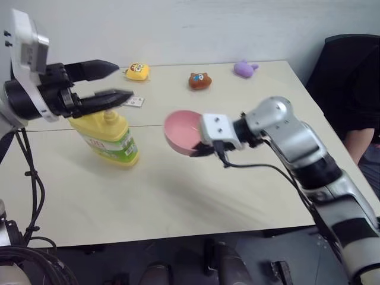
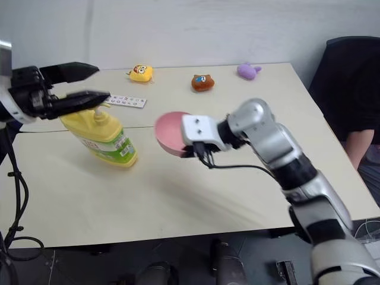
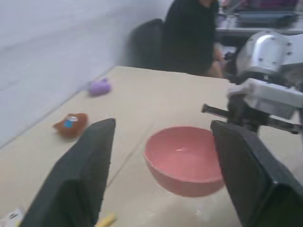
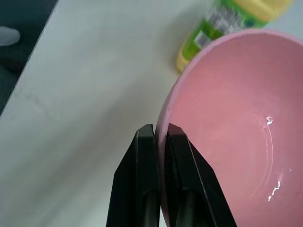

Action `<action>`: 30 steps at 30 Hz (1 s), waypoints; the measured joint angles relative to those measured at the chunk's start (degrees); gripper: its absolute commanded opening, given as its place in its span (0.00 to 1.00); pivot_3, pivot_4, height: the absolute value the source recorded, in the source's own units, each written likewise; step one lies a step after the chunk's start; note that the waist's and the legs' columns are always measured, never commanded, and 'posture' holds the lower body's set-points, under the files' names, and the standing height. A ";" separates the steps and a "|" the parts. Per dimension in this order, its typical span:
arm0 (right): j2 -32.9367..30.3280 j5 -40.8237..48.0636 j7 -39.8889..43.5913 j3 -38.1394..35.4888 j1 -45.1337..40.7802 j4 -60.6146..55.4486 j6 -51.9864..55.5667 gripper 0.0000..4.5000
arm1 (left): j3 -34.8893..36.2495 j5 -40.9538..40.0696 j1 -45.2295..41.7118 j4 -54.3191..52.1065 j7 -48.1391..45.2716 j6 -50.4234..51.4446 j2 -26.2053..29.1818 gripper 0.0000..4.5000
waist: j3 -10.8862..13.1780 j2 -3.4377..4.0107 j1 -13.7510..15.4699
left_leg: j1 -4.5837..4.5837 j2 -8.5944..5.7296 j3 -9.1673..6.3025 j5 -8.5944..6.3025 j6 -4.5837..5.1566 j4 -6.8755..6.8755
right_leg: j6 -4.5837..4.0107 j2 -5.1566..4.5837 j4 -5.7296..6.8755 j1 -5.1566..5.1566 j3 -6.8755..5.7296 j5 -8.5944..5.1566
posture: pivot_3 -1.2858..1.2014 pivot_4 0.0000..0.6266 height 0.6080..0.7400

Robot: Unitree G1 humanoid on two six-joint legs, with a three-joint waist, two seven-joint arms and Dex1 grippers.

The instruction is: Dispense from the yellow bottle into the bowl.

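The yellow bottle (image 1: 110,140) stands on the table's left half, with its green-and-white label facing the front and its pump top (image 1: 110,114) just under my left gripper (image 1: 123,81). That gripper hovers level above the pump, open, with nothing between its fingers. The pink bowl (image 1: 181,130) is tilted and held a little above the table, to the right of the bottle. My right gripper (image 4: 161,130) is shut on the bowl's rim, one finger inside and one outside. In the left wrist view the bowl (image 3: 182,158) lies between the left fingers (image 3: 80,177).
Three small plush toys sit along the far edge: yellow (image 1: 137,72), brown (image 1: 200,81) and purple (image 1: 245,68). A white strip (image 1: 133,101) lies behind the bottle. A person in black (image 1: 350,89) sits at the table's right side.
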 measured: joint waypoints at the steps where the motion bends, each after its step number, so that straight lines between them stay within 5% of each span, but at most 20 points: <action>1: 1.87 -0.12 0.41 0.24 -1.94 2.34 -0.63 0.00 | 0.03 1.06 -0.24 1.39 -0.01 -0.66 0.64 0.47 | -0.01 -0.01 -0.06 | -0.02 -0.01 0.02 0.00 0.00 0.05 | 0.00 0.00 0.04 -0.22 0.02 0.00 | 0.52 0.24 1.00; 8: 8.98 -3.38 2.14 1.43 -10.04 15.75 -7.93 0.00 | 0.44 4.49 -0.53 5.43 -1.14 -3.19 1.44 0.05 | -0.02 -0.03 -0.17 | -0.71 -0.02 0.11 0.00 -0.05 0.42 | 0.03 -0.04 0.21 -0.87 0.04 0.02 | 0.52 0.24 1.00; 18: 18.60 -11.32 0.61 2.25 -22.42 39.13 -19.97 0.00 | 3.85 5.47 5.57 2.68 -0.65 -3.52 2.17 0.05 | -0.01 -0.02 -1.51 | -1.01 0.05 -0.03 -0.02 -0.11 0.73 | -0.02 -0.06 0.39 -1.03 0.05 0.08 | 0.52 0.24 1.00; 30: 21.59 -16.75 0.26 1.94 -27.73 49.05 -25.91 0.00 | 4.29 7.55 8.36 2.89 -0.65 -6.52 2.18 0.05 | -0.01 -0.03 -1.57 | -1.15 0.07 -0.07 -0.03 -0.12 0.74 | -0.02 -0.08 0.39 -1.14 0.08 0.08 | 0.52 0.24 1.00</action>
